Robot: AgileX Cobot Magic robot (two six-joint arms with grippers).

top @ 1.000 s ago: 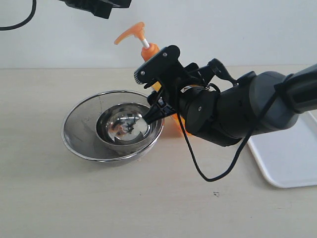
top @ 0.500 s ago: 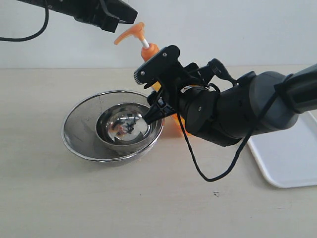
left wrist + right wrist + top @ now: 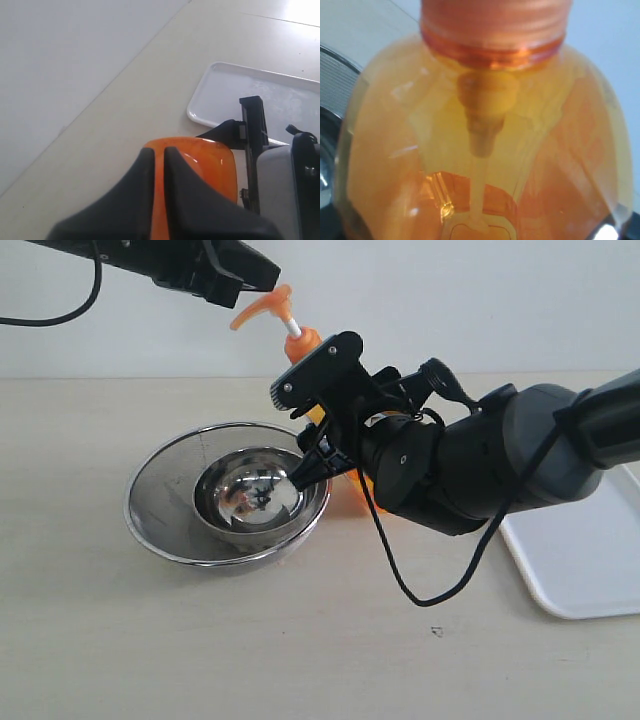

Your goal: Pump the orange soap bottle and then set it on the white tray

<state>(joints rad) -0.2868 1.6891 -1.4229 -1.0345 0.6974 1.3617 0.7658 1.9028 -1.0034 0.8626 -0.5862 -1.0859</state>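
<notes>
The left gripper, its fingers pinched together, hangs right over the pump head, whose white stem looks unpressed. Nested steel bowls sit on the table just beside the orange soap bottle, which is tilted, its top leaning left, with the right gripper clasping its body. The bottle is partly full, so probably top-heavy, with slick plastic walls that give; a low, firm hold suits it. The white tray waits well apart at the right.
</notes>
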